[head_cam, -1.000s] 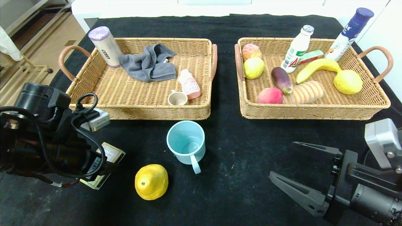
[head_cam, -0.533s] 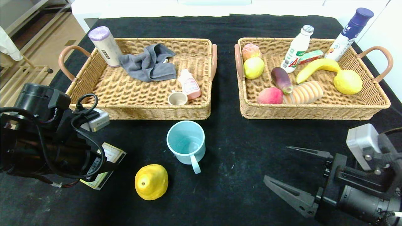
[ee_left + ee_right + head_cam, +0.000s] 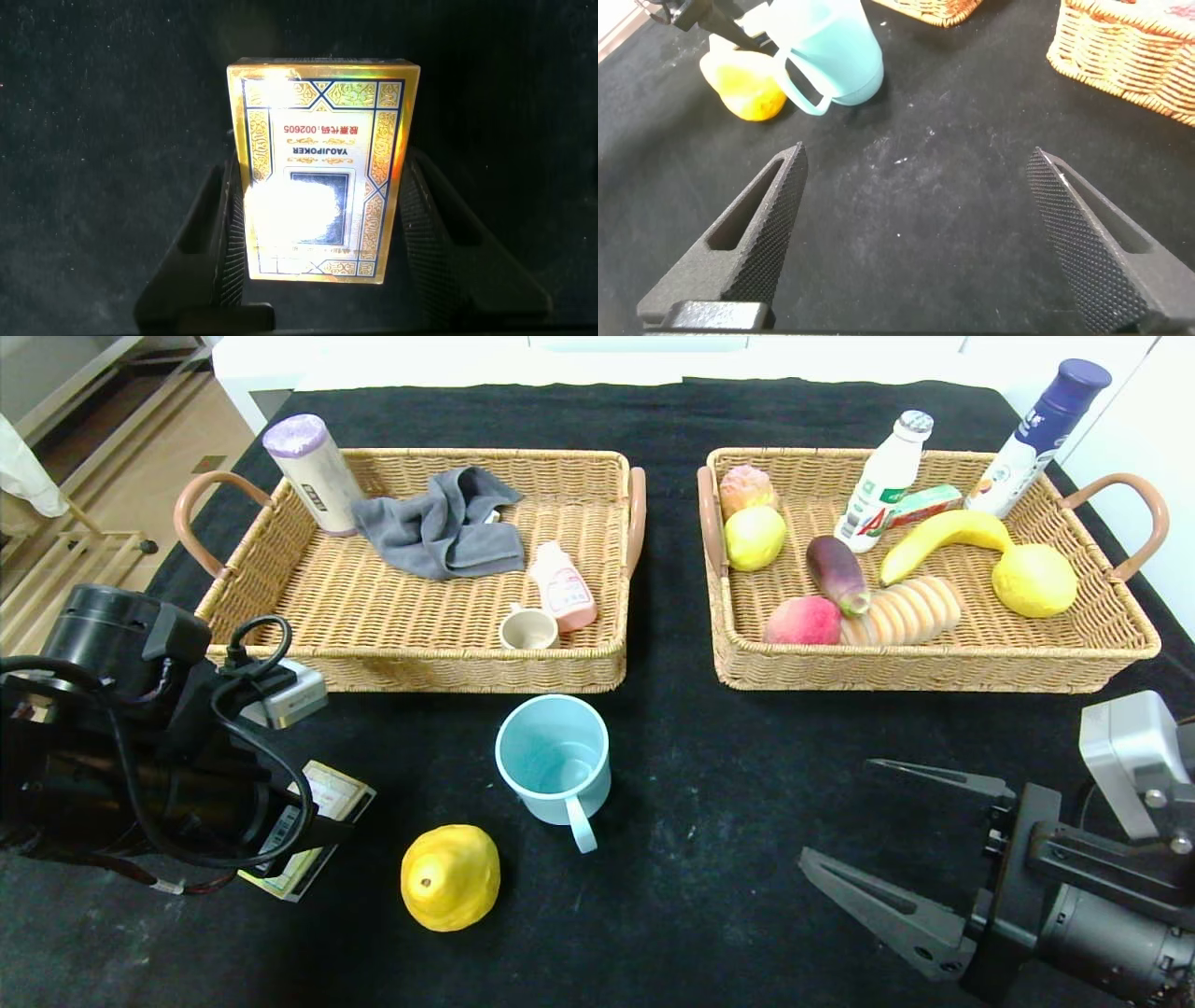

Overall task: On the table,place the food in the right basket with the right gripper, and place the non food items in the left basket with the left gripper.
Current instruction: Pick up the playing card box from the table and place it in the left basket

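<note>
Left gripper [image 3: 294,840] is low at the table's front left, wrist camera pointing straight down. Its fingers [image 3: 210,238] sit on both sides of the playing-card box [image 3: 318,168], flush against its long edges, so it looks clamped on the box. In the head view a good part of the card box [image 3: 322,803] shows from under the arm. The box lies flat on the black tablecloth [image 3: 672,728].

Right gripper [image 3: 887,840] hovers at front right, tilted down toward the table centre, jaws spread wide and nothing between them. Right wrist view shows bare cloth [image 3: 915,215] between the fingers [image 3: 771,224].

Still on the table:
- yellow pear [image 3: 450,877], near the front edge, between the left arm and the cup.
- light-blue mug [image 3: 555,761], upright, handle toward the robot, just in front of the left basket [image 3: 420,663]; pear and mug close but apart.

Left basket holds a cylinder container, grey cloth [image 3: 443,527], pink bottle and a small cup. Right basket [image 3: 934,672] holds fruit, an eggplant, bread, a banana [image 3: 943,537] and bottles, with a free patch at its front right corner.

Open cloth runs between the two baskets and across the strip from mug to right gripper.
</note>
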`<state>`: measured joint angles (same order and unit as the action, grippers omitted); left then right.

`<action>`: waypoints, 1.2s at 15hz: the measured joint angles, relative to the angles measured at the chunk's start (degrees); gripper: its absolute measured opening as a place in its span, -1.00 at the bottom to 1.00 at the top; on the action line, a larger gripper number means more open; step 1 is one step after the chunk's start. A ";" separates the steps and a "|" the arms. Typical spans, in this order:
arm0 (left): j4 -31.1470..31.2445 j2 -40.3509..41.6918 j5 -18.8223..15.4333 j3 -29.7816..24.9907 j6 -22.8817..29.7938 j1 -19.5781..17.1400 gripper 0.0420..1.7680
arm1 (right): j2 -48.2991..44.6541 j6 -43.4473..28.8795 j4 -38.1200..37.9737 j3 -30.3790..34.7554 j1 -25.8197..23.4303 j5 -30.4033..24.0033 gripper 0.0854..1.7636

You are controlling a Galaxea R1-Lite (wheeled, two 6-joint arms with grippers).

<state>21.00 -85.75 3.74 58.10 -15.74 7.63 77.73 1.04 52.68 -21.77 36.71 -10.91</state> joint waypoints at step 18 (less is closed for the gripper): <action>1.04 10.64 0.88 0.91 0.28 5.35 0.12 | -0.15 0.01 0.00 0.09 0.02 0.02 0.94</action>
<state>22.04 -75.11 4.62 59.01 -15.46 12.98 77.58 1.05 52.68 -21.69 36.73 -10.89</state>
